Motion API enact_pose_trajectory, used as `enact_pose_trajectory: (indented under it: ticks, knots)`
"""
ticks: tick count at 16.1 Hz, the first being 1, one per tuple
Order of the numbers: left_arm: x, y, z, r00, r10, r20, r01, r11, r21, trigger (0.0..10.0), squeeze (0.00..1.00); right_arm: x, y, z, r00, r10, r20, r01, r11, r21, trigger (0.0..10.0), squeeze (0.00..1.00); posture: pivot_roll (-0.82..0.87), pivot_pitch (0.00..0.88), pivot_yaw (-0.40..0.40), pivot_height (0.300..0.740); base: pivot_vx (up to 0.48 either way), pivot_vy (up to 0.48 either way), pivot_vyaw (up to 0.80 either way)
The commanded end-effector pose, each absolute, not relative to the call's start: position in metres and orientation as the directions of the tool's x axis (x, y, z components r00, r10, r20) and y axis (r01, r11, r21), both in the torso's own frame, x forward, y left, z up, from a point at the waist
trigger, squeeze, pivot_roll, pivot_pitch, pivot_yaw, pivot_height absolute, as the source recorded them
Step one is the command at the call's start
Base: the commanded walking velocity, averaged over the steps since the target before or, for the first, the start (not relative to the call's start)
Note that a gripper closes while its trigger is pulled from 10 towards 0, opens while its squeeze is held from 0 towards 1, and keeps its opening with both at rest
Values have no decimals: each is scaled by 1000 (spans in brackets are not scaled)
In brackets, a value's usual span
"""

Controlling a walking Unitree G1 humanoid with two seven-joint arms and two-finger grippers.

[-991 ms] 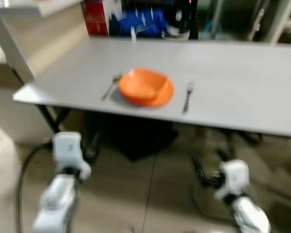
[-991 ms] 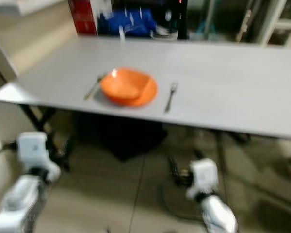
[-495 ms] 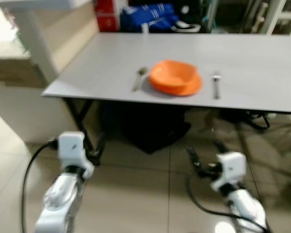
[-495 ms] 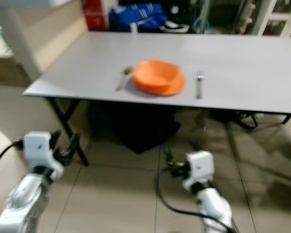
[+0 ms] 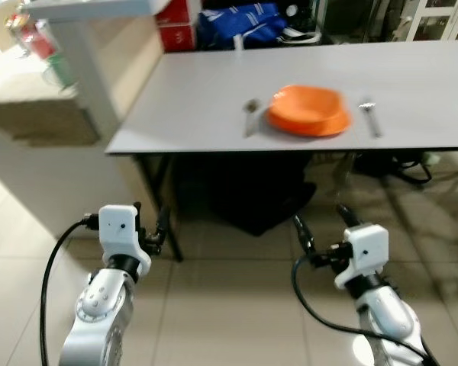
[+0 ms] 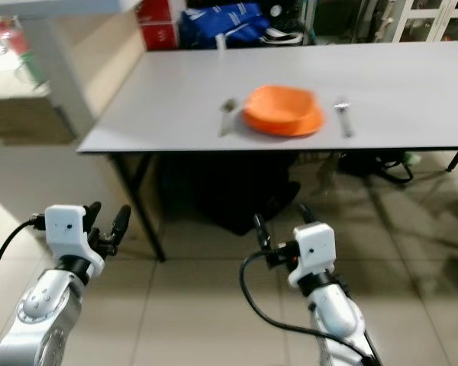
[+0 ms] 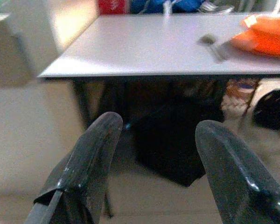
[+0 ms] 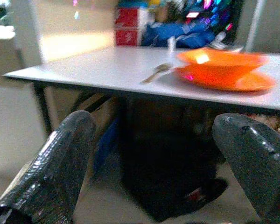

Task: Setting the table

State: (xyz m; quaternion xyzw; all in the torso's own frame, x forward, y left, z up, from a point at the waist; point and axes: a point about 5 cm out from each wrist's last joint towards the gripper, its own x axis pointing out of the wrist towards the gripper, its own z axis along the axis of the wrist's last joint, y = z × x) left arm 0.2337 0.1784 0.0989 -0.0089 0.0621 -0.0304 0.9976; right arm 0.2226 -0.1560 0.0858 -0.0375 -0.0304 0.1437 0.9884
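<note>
A long grey table [image 5: 214,99] with a smooth matte top and black folding legs stands ahead of me on a floor [image 5: 229,320] of glossy pale tiles. Under it sits a dark, soft-looking black mass [image 5: 244,191] I cannot identify. Beyond the table's far edge lie a crumpled blue bag [image 5: 240,15] and a red box [image 5: 175,23]. Near the table's front edge rests an orange bowl [image 5: 309,107], rounded and shiny, sitting on an orange plate [image 5: 305,126] of the same colour. A slim metal spoon [image 5: 250,113] lies just beside the plate toward the table's left end, and a metal fork [image 5: 369,116] lies near the plate on the other side, both running front to back. My left gripper [image 7: 154,154] is held out level, a little higher than the table top, short of the table's front left corner, its two broad, dull black fingers [image 7: 91,163] spread apart and holding nothing. My right gripper [image 8: 154,158] is held likewise, short of the table's front edge, its rough-textured black fingers [image 8: 60,158] released wide, empty, facing the bowl and spoon.
</note>
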Motion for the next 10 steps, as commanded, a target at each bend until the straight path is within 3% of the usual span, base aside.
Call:
enact_pose_trajectory:
  ticks: [1,2,5,10]
  knots:
    - [235,183,99,990,-52,-128,51,999,-6,10000,0,223,-151,89,953,299,44,-295,952,-85,10000,0,-198,2,102,740,0,480,0]
    - [235,183,99,991,-52,-126,51,999,-5,10000,0,223,-151,86,954,298,34,-294,952,-86,10000,0,-198,2,102,740,0,480,0]
    - [237,185,99,991,-48,-125,49,999,4,10000,0,224,-149,82,955,296,15,-294,952,-84,10000,0,-198,0,108,740,0,480,-800]
    - [239,190,102,994,-27,-110,30,999,25,10000,0,224,-151,81,953,302,9,-300,950,-85,10000,0,-188,0,101,740,0,480,0]
